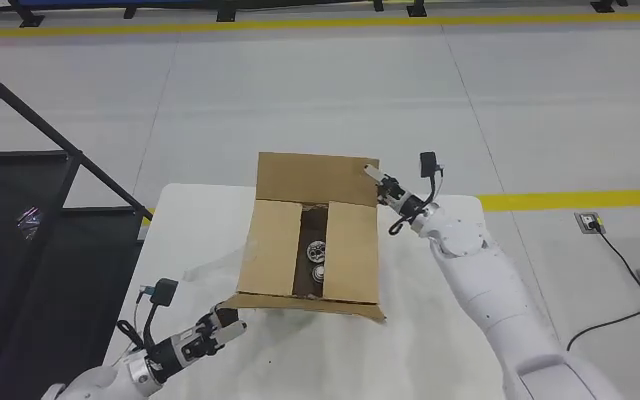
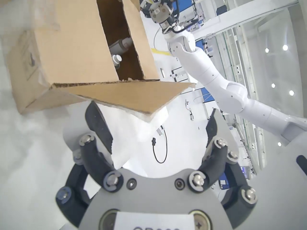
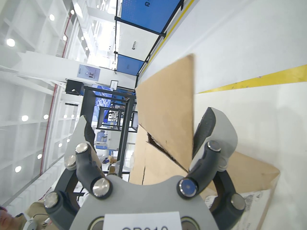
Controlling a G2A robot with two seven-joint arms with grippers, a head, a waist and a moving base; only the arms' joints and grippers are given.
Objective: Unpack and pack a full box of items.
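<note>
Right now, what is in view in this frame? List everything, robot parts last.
cardboard box: one, brown, mid-table, top flaps partly open
bottles: at least two, grey-white caps, inside the box
table: one, white cover, under the box
frame: one, black, left of the table
floor line: yellow, right of the table
socket: one, grey, on the floor at right, cable attached
left gripper: open, at the box's near left flap corner
right gripper: open, at the far right flap corner
</note>
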